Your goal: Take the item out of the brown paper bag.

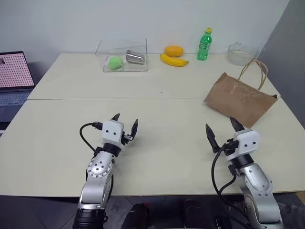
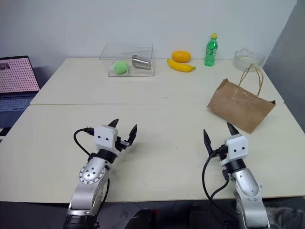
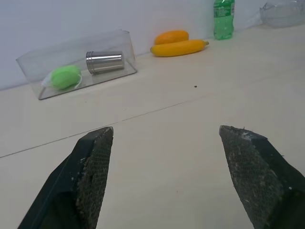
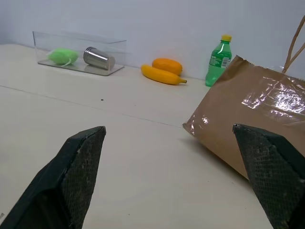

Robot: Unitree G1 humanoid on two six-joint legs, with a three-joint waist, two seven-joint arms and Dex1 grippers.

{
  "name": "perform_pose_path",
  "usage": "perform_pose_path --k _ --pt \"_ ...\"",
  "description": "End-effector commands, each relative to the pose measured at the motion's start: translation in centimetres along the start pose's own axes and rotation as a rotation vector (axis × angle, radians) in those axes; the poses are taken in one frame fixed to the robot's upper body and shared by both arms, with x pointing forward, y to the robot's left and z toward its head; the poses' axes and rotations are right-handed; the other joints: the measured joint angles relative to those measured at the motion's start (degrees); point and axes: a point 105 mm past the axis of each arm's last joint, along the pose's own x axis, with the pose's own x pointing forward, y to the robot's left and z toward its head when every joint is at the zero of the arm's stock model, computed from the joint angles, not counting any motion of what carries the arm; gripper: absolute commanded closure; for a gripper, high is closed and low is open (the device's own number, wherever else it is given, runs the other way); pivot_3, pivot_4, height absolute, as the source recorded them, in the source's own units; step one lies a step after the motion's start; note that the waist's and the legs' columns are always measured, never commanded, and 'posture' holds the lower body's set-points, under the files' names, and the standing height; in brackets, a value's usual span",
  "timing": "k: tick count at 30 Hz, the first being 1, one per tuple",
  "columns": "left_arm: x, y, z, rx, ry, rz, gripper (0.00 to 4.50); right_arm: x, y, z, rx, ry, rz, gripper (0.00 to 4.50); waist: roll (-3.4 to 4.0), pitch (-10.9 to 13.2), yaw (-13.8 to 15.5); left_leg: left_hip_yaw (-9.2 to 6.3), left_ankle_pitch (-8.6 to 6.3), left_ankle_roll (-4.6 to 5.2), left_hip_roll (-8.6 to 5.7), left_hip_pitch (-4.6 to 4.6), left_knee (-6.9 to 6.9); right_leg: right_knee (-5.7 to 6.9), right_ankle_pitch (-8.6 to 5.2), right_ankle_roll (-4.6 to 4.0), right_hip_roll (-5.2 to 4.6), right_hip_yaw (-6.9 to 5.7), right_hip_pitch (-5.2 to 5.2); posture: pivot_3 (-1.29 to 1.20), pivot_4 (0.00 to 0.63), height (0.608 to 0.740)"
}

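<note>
The brown paper bag [image 1: 240, 99] lies on its side at the right of the table, its looped string handles [image 1: 255, 71] pointing toward the back. The item is hidden; nothing red shows. My right gripper [image 1: 223, 130] hovers open and empty just in front of the bag, which also appears in the right wrist view as the bag [image 4: 252, 119]. At the front left, over bare tabletop, my left gripper [image 1: 126, 123] stands open with nothing between its fingers.
Along the back of the table stand a clear plastic box [image 1: 123, 57] holding a green ball and a metal cup, a banana [image 1: 174, 60], an orange [image 1: 174, 50], a green bottle [image 1: 204, 45] and a clear bowl [image 1: 242, 53]. A laptop [image 1: 14, 78] sits at the far left.
</note>
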Motion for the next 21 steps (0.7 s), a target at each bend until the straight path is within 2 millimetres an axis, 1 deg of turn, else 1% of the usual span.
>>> perform_pose_path --k 1,9,11,14,21 --pt "0.1 -0.2 1.2 0.004 -0.06 -0.015 0.76 0.2 0.1 1.1 -0.013 -0.054 0.013 0.0 0.0 0.0 0.0 0.0 0.0 0.0 0.0 0.0 0.0 0.0 0.0 0.0 0.0 0.0 0.0 0.0 0.15 0.74" --pt "0.4 -0.2 1.1 0.037 -0.046 -0.028 0.76 0.1 0.5 0.8 -0.024 -0.039 0.035 0.0 0.0 0.0 0.0 0.0 0.0 0.0 0.0 0.0 0.0 0.0 -0.01 0.01 0.0 0.0 0.0 0.0 0.15 0.74" --pt "0.6 -0.2 1.2 0.046 -0.047 -0.047 0.76 0.0 0.4 0.5 0.002 -0.012 0.022 0.0 0.0 0.0 0.0 0.0 0.0 0.0 0.0 0.0 0.0 0.0 0.0 0.01 0.0 0.0 0.0 0.0 0.15 0.74" --pt "0.8 -0.1 1.5 0.052 -0.056 -0.06 0.76 -0.1 0.3 0.3 0.009 0.006 0.006 0.0 0.0 0.0 0.0 -0.01 0.0 0.0 0.0 0.0 0.0 0.0 0.0 0.0 0.0 -0.01 0.0 0.0 0.15 0.74" --pt "1.0 -0.6 3.0 0.044 -0.103 -0.093 0.76 -0.2 0.3 0.6 -0.001 0.013 0.013 0.0 0.0 0.0 0.0 0.0 0.0 0.0 0.0 0.0 -0.02 -0.01 0.0 0.0 0.0 0.0 0.0 0.0 0.15 0.74"
